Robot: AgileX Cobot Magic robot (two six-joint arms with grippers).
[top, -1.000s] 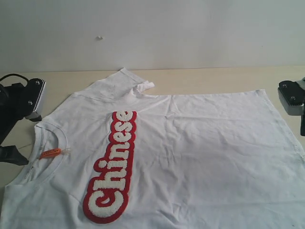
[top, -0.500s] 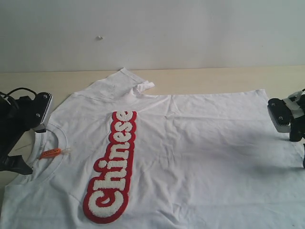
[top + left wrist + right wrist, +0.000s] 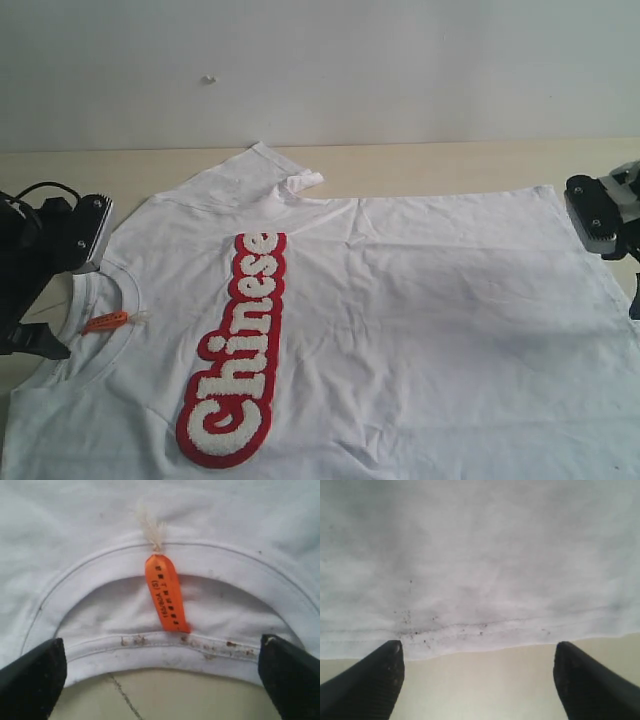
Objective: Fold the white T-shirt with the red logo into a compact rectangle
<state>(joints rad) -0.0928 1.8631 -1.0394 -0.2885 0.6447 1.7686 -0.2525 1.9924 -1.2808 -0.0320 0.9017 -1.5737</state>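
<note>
Exterior view: white T-shirt [image 3: 430, 300] spread flat, front up, on pale bench [image 3: 450, 165], collar toward left side, red logo [image 3: 240, 350] running along chest. Left wrist view: left pincer [image 3: 161, 680] wide apart, holding nothing, placed at ribbed collar [image 3: 100, 577], close to orange tag [image 3: 166, 592]. Right wrist view: right pincer [image 3: 479, 680] wide too, gripping nothing, placed at stitched hem [image 3: 470, 630], bare bench just beside.

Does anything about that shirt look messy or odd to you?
Yes. The far sleeve of the white T-shirt is bunched, its cuff curled up instead of lying flat, and dark specks dirty the collar and the hem.
</note>
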